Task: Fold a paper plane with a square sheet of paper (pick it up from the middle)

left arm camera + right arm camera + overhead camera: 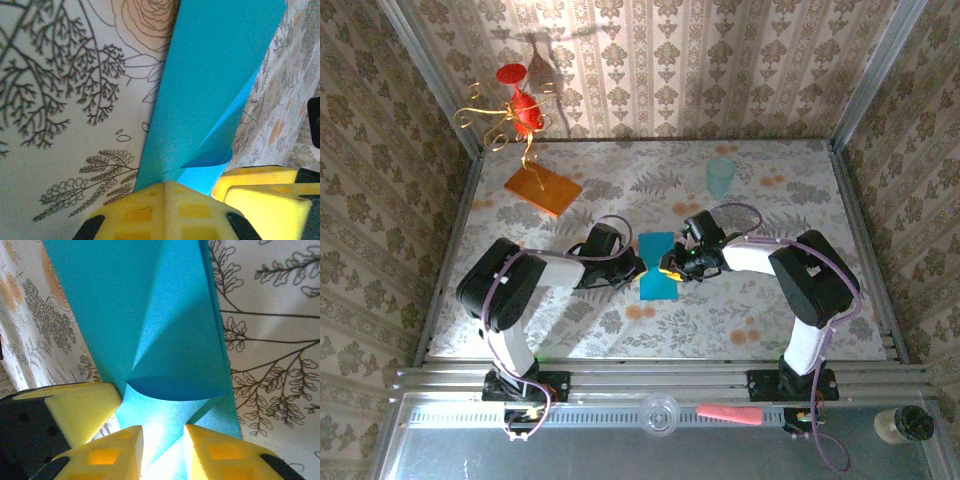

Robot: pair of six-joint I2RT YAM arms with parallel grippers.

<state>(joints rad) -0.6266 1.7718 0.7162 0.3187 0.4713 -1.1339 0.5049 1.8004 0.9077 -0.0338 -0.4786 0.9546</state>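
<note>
Just beyond the arm bases, at the middle of the desk (740,320), the two grippers meet from either side on the square sheet of paper (657,250). The left gripper (632,270) is clamped shut on the sheet's left edge, pinning it. The right gripper (671,268) has its jaws partly apart, straddling a raised, curling flap without squeezing it. The sheet lies on the desk, narrowed at its waist, with one diagonal flap lifted. This looks like a mid-fold step, far from a dart. The next move likely calls for the right gripper to press that flap flat along its crease while the left gripper releases the sheet. Farther back stand an orange slab (542,188) and a pale cup (721,177), well apart from the work.
</note>
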